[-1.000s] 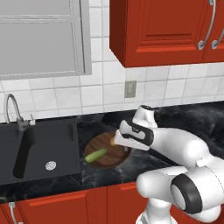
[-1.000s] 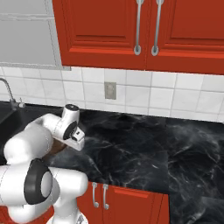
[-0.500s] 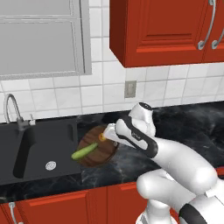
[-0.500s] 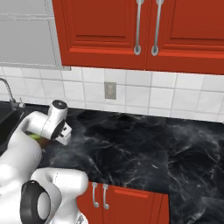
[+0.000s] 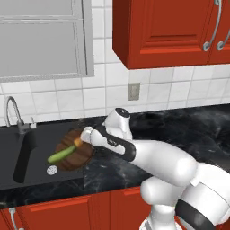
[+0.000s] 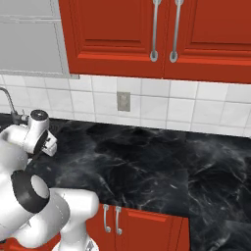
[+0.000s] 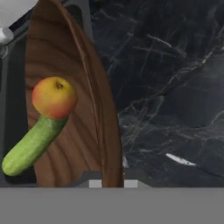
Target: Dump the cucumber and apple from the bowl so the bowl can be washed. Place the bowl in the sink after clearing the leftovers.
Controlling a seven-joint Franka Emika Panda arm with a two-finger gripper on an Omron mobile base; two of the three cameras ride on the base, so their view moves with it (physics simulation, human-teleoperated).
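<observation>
Over the right edge of the sink (image 5: 31, 157), the gripper (image 5: 88, 134) is holding the bowl (image 5: 74, 152) tipped steeply, its wooden inside facing toward the basin. Its fingers are clenching the bowl's rim, one on each face of the wood, as the hand view shows the rim (image 7: 107, 144) running down between them. Inside the bowl the cucumber (image 5: 61, 155) is lying slantwise across the grain, its lower end reaching past the bowl's edge over the black basin. The apple (image 5: 78, 143) is sitting at the cucumber's upper end, touching it, close to the gripped side of the rim. From the hand camera the apple (image 7: 54, 97) is resting against the cucumber (image 7: 31, 145), both pressing on the bowl's inner face (image 7: 57, 52). Below the bowl the round silver drain (image 5: 52, 170) is showing on the sink floor, and the curved faucet (image 5: 13, 112) is standing at the basin's far left. Dark marble counter (image 5: 179, 130) is stretching to the right of the bowl. From the right base camera the arm's wrist (image 6: 38, 135) is leaning toward the left edge.
</observation>
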